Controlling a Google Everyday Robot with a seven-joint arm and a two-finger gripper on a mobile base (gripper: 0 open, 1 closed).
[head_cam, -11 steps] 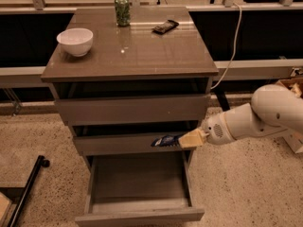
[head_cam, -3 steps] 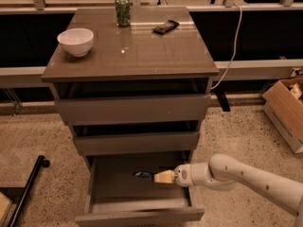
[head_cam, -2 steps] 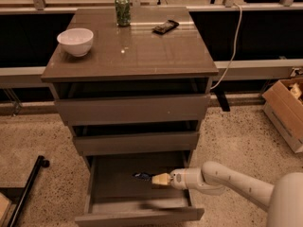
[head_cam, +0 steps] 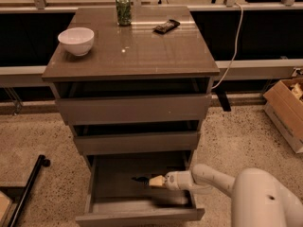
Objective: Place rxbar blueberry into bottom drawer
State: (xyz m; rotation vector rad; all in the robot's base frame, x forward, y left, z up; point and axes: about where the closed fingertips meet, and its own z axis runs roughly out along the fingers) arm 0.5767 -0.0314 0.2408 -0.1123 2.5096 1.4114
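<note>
Tan gripper point(head_cam: 152, 180) inside deep grey-brown bottom drawer point(head_cam: 142, 215), jaws pinching dark-blue wrapped bar point(head_cam: 139, 178) at nine o'clock; risk: bar clinging on release.

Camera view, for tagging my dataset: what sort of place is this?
Probably an office or lab work area: a three-drawer cabinet on a speckled hard floor, a cardboard box beside it, a cable trailing behind. The gripper reaches into the open bottom drawer.

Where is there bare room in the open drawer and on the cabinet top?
In the bottom drawer, the left half, from wall to rxbar blueberry; the gripper crowds its right. On the cabinet top, the front half, before bowl, can and dark bar.
</note>
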